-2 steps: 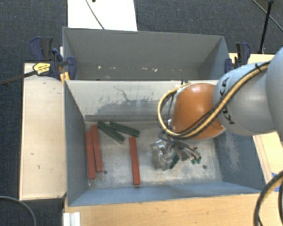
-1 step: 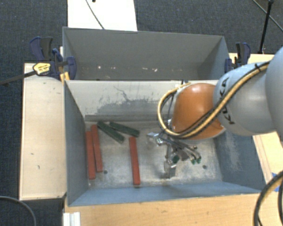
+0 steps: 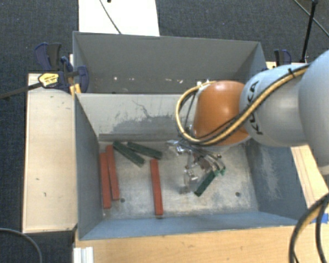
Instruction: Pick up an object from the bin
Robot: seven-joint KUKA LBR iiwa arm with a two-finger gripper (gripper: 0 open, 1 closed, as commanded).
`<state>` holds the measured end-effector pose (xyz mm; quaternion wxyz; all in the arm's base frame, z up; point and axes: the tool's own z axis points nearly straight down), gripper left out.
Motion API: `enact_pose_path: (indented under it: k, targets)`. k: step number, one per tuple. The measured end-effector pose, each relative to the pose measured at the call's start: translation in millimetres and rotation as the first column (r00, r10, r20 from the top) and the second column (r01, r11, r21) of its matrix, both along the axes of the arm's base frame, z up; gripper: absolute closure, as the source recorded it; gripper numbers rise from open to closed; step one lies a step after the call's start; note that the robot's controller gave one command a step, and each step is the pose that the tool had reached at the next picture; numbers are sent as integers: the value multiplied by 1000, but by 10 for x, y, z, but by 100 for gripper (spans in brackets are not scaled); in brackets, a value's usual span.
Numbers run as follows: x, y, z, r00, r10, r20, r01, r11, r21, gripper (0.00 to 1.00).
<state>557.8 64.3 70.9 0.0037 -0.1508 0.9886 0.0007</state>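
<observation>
Gripper point(image 3: 196, 173) down near the floor of the grey bin point(image 3: 90, 163), right of centre, upper part hidden under the orange wrist cover point(image 3: 216, 111) and looping cables. Just beside it, touching or nearly so, a dark green stick point(image 3: 207, 183), tilted, upper end lost among the metal parts. Impossible to tell whether open, closed or gripping that stick. Further left, a red stick point(image 3: 156, 188), two more red sticks point(image 3: 108, 179) by the left wall, and two dark green sticks point(image 3: 135, 151) lying together near the back.
</observation>
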Motion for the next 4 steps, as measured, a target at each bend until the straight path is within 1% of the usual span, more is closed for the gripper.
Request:
enact_pose_path:
  k: [1, 2, 3, 4]
  targets:
    - [-51, -334, -6, 972, 234, -6, -234, 972, -3, 0]
    - [70, -72, -1, 968, 252, -1, -252, 968, -2, 0]
    - [350, 420, 3, 978, 208, 0, -208, 978, -1, 0]
    - [261, 647, 3, 984, 178, -5, -178, 984, 0, 0]
